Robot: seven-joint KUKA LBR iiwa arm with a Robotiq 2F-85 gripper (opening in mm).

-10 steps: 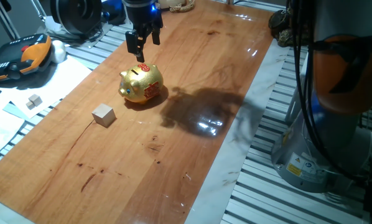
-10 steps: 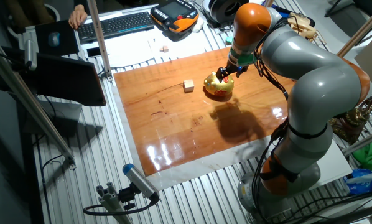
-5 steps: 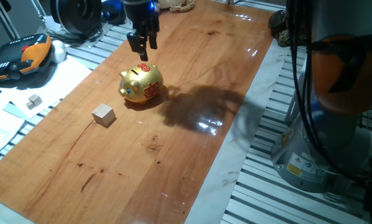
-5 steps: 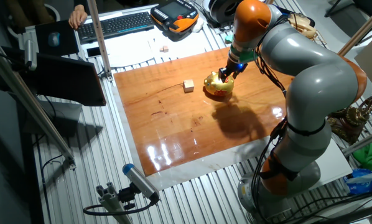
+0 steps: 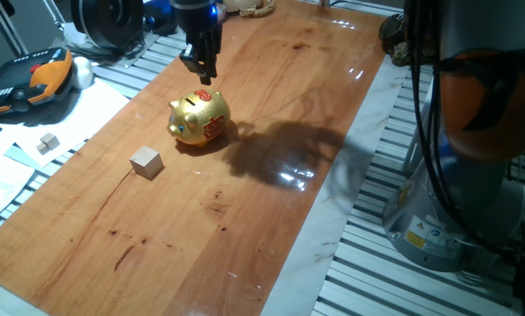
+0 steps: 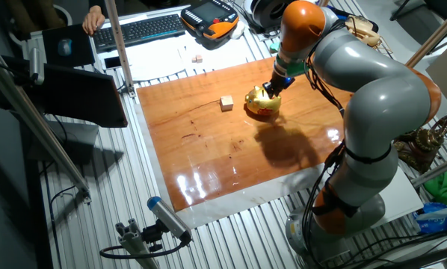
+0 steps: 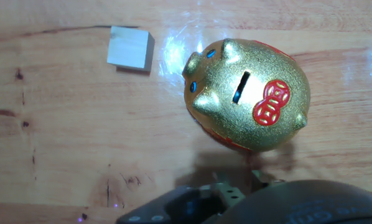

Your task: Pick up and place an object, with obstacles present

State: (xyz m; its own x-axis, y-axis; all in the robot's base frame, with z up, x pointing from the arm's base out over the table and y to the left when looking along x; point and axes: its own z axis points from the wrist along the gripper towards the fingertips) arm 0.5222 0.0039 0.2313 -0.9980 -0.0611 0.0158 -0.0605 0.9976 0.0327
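Observation:
The object, a small pale beige wooden cube [image 5: 146,162], rests on the wooden table [image 5: 271,219] just left of the obstacle. That obstacle is a shiny gold piggy bank [image 5: 199,118] with red markings. My gripper [image 5: 203,75] hangs above and slightly behind the piggy bank, touching nothing, its fingers closing. From the other fixed view the gripper [image 6: 272,86] hovers over the piggy bank [image 6: 262,103], with the cube [image 6: 226,103] to its left. Looking straight down, the hand view has the cube [image 7: 130,47] at upper left and the piggy bank [image 7: 251,93] in the centre-right.
A smaller whitish cube [image 5: 47,142] lies on white paper off the table's left side. An orange and black teach pendant [image 5: 25,79] sits beyond it. A keyboard [image 6: 141,28] lies behind the table. The robot's base [image 5: 456,175] stands at the right edge.
The gripper has partly closed above the piggy bank, so its fingers now look closer together in the fixed view. Cube and piggy bank have not moved.

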